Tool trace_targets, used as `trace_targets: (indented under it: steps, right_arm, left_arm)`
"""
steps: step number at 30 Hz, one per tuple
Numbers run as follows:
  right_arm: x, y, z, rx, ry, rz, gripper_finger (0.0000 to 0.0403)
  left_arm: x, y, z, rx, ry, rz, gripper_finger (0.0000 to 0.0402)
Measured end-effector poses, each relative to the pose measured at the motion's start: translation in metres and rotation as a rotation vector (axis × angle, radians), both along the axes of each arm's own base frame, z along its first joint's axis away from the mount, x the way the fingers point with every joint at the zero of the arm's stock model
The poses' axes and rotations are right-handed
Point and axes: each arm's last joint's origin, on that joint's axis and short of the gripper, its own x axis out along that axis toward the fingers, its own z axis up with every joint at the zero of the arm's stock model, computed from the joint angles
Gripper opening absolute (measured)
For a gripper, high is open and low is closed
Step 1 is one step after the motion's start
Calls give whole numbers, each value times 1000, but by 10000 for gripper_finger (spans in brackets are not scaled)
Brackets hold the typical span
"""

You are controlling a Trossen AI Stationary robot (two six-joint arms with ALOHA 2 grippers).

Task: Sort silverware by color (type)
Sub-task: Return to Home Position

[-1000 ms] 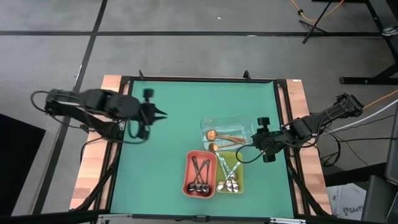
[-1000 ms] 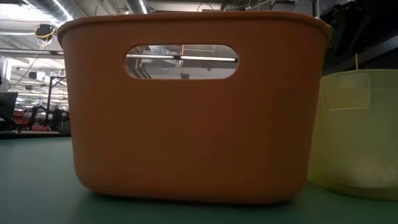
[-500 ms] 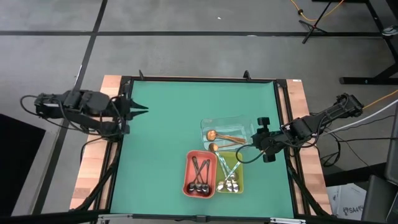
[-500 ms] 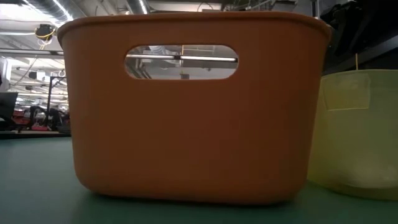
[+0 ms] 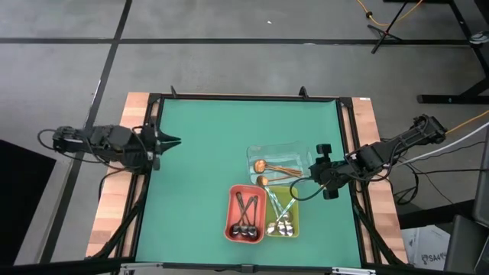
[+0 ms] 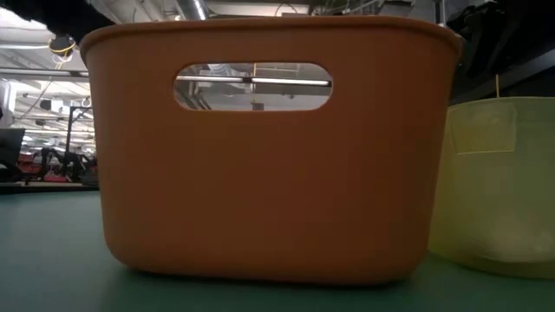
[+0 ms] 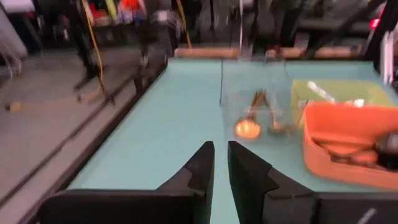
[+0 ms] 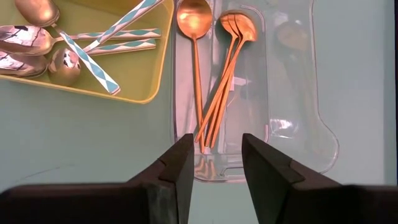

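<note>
Left fingers (image 7: 202,168) nearly closed, empty, at left edge of desk (image 5: 206,153). Right fingers (image 8: 177,168) partly open, empty, over copper spoons (image 8: 214,81) in clear tray (image 8: 311,143). Black spoons (image 5: 244,218) in red tray (image 5: 230,210), silver spoons (image 8: 31,40) in yellow-green tray (image 8: 155,68). Looks sorted. Homing: lift right arm straight up before retracting, clear of tray walls.

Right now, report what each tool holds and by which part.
Nothing is held. Left tool, at the table's left edge: shut, empty. Right tool, by the clear tray: open, empty.

Green counter (image 5: 206,153) has three trays: orange tray (image 5: 229,214) touching yellow-green tray (image 5: 297,218), clear tray (image 5: 294,155) just beside them.
</note>
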Motion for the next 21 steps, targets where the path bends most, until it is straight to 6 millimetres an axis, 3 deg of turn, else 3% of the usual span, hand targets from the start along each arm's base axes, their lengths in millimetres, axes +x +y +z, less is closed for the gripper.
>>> trace_targets:
  steps: [13,21]
  right_arm:
    - [0,0,0,-4,0,4,124]
    - [1,-2,1,-97,-29,6,124]
  left_arm:
    - [13,-1,-54,29,-111,22,39]
    - [25,2,-89,0,-144,76,39]
